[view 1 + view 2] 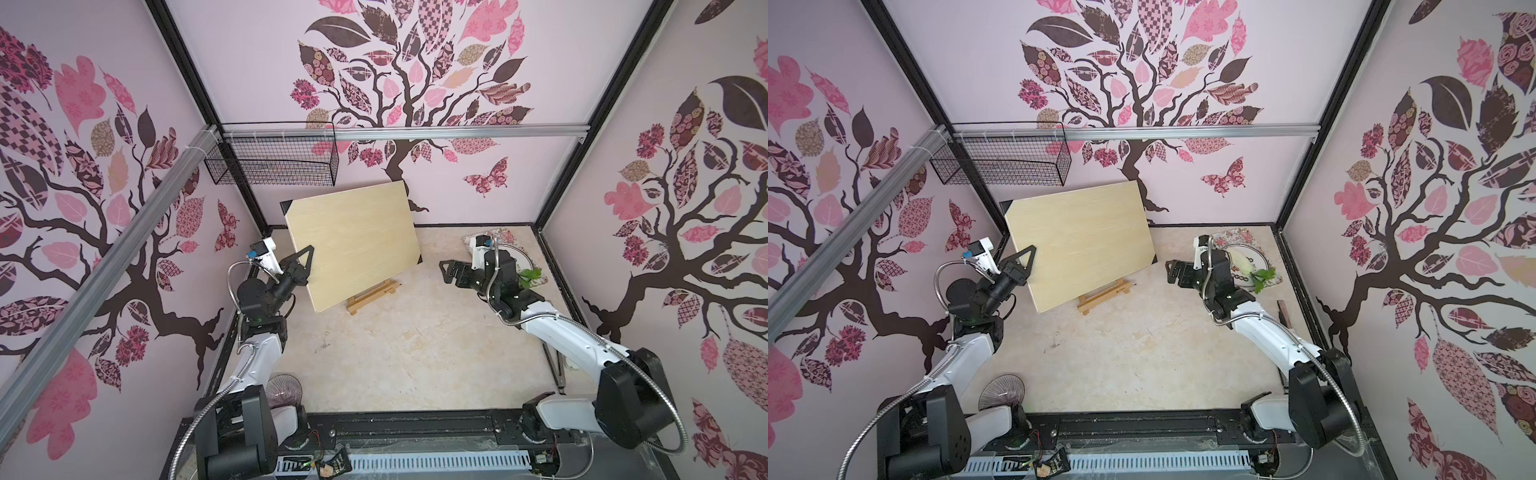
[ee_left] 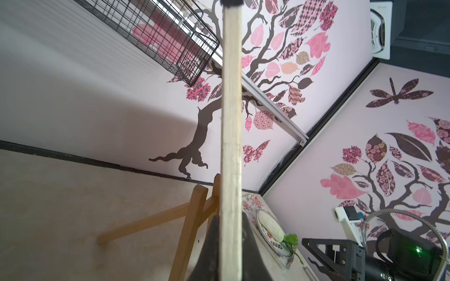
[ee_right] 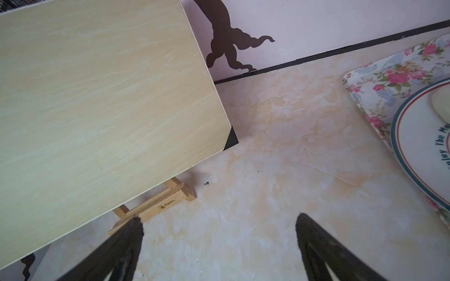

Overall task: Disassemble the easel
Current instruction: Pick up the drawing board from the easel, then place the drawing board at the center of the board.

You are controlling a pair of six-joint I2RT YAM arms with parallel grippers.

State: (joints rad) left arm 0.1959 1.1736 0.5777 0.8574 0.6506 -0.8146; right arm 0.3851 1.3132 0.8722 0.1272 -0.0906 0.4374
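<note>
Left hand (image 1: 308, 266) is gripping the board (image 1: 353, 245) edge; right hand (image 1: 446, 272) is hovering open. Probably removing board from easel (image 1: 370, 297); next: lift clear.

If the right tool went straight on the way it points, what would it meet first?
Probably the wooden board, near its black lower corner above the easel; how high the right tool sits is unclear.

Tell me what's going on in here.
The left gripper is shut on the side edge of the pale board, which sits skewed over the small wooden easel. The right gripper is open and empty, off to the board's side. The easel stands upright, not yet taken apart.
</note>
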